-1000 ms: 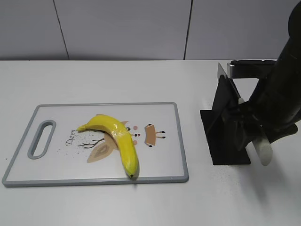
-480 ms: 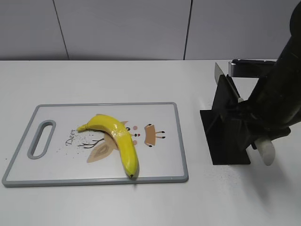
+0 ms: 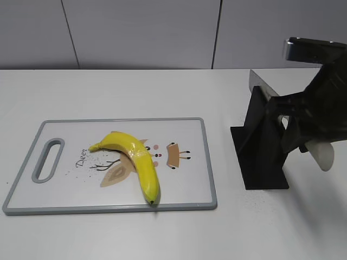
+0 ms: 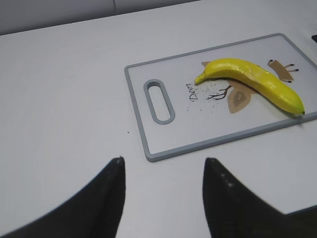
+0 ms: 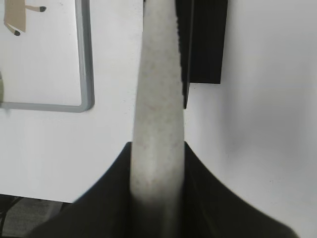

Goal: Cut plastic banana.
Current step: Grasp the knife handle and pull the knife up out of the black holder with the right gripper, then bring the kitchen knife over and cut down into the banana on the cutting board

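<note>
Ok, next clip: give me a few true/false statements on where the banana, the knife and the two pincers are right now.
1. The glossy yellow plastic banana lies whole on the grey-rimmed white cutting board. True.
2. The right pincer is shut on the pale speckled knife handle. True.
3. The left pincer grips the banana. False: it is open, apart from the board.
4. The black knife stand sits on the cutting board. False: it stands on the white table, right of the board.

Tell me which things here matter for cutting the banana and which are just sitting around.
Part of the job: plastic banana, cutting board under it, knife handle clamped in the right gripper, black knife stand.
Idle: open left gripper, away from the board.
</note>
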Robot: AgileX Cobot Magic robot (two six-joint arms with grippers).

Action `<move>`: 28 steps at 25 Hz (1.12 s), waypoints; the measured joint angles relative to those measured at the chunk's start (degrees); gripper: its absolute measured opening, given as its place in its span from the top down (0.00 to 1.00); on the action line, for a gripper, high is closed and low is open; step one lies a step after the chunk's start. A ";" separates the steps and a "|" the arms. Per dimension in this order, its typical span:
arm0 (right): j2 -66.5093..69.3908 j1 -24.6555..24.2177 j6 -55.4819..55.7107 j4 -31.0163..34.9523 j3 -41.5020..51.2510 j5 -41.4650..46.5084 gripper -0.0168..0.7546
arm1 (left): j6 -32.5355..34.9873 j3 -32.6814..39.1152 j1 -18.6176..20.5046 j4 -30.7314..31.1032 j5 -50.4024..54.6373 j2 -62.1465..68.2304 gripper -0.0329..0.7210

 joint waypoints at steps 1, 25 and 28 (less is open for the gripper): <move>-0.46 0.00 0.12 -0.06 0.00 0.00 0.76 | 0.00 0.00 0.00 0.00 0.00 0.00 0.31; -7.23 0.00 -6.15 -1.33 -8.42 -3.11 0.76 | 0.00 0.00 0.00 0.00 0.00 0.00 0.31; -6.93 0.00 -15.01 -0.52 -8.54 -5.15 0.76 | 0.00 0.00 0.00 0.00 0.00 0.00 0.31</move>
